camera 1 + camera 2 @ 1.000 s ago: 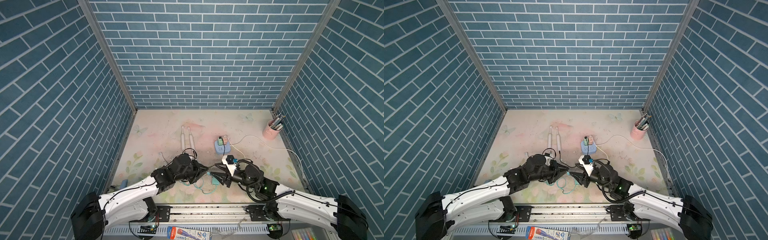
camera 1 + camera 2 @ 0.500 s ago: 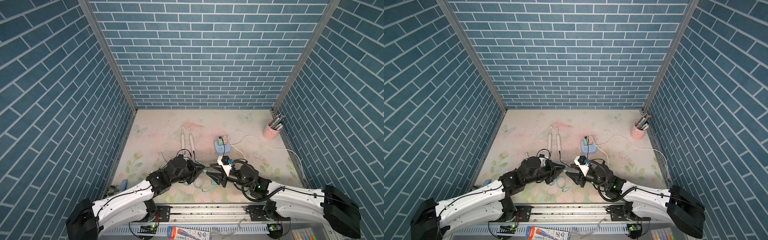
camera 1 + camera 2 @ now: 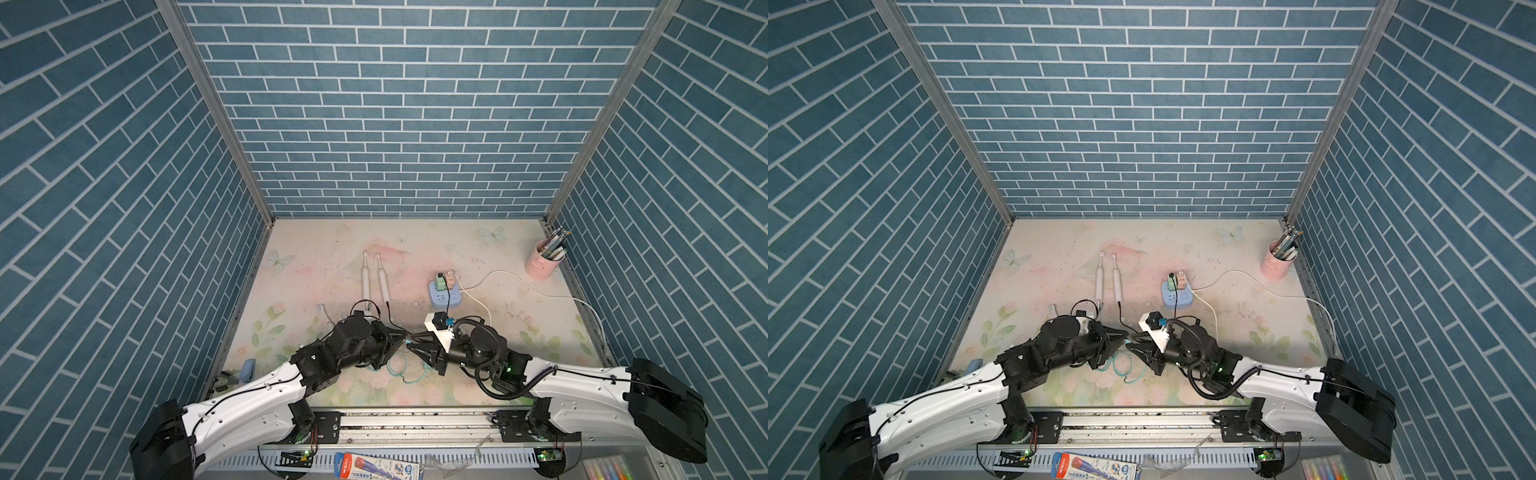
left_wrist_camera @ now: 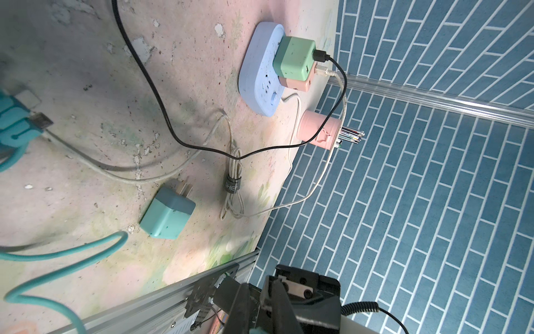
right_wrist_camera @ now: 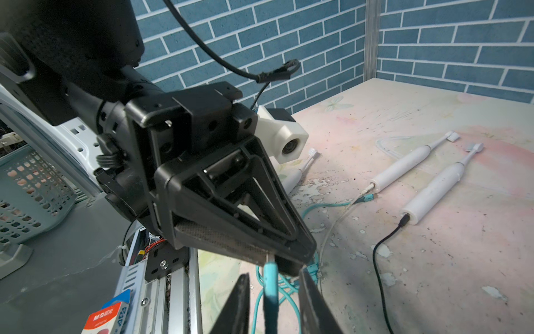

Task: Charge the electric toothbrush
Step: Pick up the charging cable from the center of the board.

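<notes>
The table [image 3: 415,241] is pink with flowers painted on it. The two robot hands come almost tip to tip near its front edge.

The left gripper [image 5: 289,258] is shut tight on the end of the teal cable [image 5: 271,297]. The right gripper [image 5: 273,274] has its fingers [image 5: 312,300] a little apart. One finger is on each side of that cable, with a small gap on both sides. The rest of the teal cable lies in loops on the table under the fingers.

A white toothbrush [image 3: 365,286] and a second toothbrush [image 3: 383,284] lie flat side by side. They are past the left fingers, toward the back wall, and do not touch them. A black cable [image 5: 378,260] goes into the bottom end of the second toothbrush.

The blue power strip [image 4: 257,75] lies past the right fingers, also toward the back wall. A green block [image 4: 293,57] and a pink block [image 4: 294,84] are plugged into it.

The pink cup [image 3: 540,266] of pens stands far from the fingers, in the back corner. A teal block [image 4: 166,214] lies on the table near the fingers, apart from the power strip.
</notes>
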